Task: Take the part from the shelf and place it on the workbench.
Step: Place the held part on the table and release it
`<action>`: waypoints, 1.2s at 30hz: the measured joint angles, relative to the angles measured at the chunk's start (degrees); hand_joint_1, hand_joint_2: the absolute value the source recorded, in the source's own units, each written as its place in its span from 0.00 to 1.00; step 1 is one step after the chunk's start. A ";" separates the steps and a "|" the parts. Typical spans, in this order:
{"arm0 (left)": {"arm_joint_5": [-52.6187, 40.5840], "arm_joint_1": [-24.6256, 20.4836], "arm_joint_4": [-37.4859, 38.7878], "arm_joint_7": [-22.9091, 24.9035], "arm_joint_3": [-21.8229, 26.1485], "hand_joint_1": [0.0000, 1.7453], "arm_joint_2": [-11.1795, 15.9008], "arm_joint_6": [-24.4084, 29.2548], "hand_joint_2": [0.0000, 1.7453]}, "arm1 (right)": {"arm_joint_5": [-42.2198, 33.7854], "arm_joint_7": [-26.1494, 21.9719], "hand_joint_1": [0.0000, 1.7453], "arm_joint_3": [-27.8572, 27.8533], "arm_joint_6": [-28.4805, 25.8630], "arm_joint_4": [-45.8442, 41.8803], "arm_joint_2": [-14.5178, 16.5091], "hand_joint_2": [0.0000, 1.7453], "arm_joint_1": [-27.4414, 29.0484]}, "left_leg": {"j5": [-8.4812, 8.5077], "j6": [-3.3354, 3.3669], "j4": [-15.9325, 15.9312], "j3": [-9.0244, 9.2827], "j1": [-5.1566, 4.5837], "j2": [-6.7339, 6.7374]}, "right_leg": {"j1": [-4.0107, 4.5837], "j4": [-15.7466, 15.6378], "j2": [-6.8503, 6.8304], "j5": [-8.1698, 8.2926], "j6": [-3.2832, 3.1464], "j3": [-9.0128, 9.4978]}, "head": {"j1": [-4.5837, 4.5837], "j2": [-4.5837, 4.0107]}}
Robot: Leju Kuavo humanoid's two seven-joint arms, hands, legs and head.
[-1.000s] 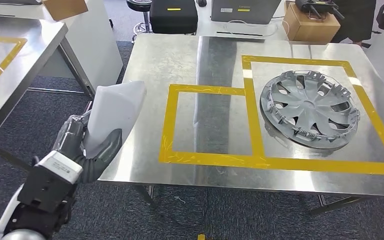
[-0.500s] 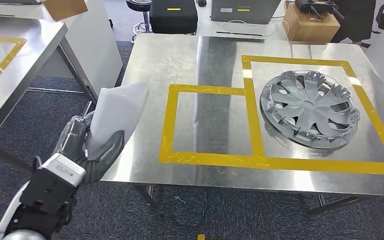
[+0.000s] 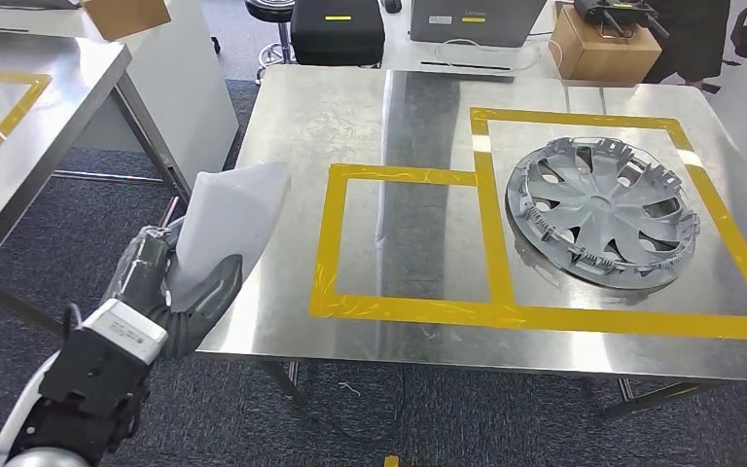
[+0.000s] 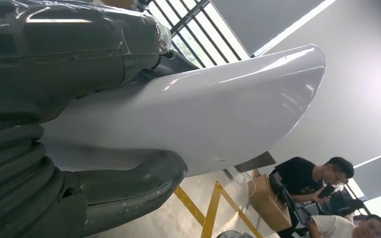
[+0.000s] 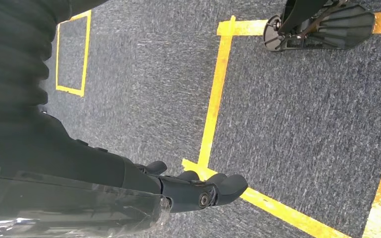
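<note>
My left hand (image 3: 167, 280) grips a smooth white curved part (image 3: 231, 214) and holds it upright just off the front-left corner of the steel workbench (image 3: 418, 126). In the left wrist view the thumb (image 4: 129, 186) and the fingers clamp the white part (image 4: 203, 119) from both sides. An empty yellow-taped square (image 3: 323, 253) lies on the bench to the right of the part. My right hand (image 5: 198, 191) hangs over the carpet with its fingers loosely bent and nothing in them.
A grey wheel cover (image 3: 603, 209) lies in the larger taped square at the bench's right. Another steel table (image 3: 19, 126) stands to the left across a carpeted gap. A cardboard box (image 3: 603, 49) and a black chair (image 3: 338, 29) sit behind. Seated people (image 4: 312, 178) appear beyond.
My left hand has carried the white part slightly right, toward the workbench corner, then held still. The wheel cover has not moved.
</note>
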 joint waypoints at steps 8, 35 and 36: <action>0.00 0.00 0.00 0.00 0.00 1.00 0.00 0.00 1.00 | 0.00 0.00 0.00 0.00 0.00 0.00 0.00 1.00 0.00 | 0.00 0.00 0.00 0.00 0.00 0.00 | 0.00 0.00 0.00 0.00 0.00 0.00 | 0.00 0.00; -24.18 -37.60 70.34 -8.38 -16.64 1.00 -15.40 -22.61 1.00 | 0.01 2.14 0.00 3.42 5.03 -0.09 0.20 1.00 -1.84 | 0.80 0.14 -0.06 -0.42 -0.27 -1.78 | -0.26 -0.45 -0.80 0.58 0.37 -0.04 | -0.09 0.00; -24.18 -37.84 71.89 -8.37 -16.90 1.00 -15.68 -22.60 1.00 | 0.01 2.14 0.00 3.50 5.03 -0.09 0.20 1.00 -1.81 | 0.79 0.16 -0.06 -0.42 -0.27 -1.66 | -0.27 -0.46 -0.75 0.58 0.37 -0.04 | -0.09 0.00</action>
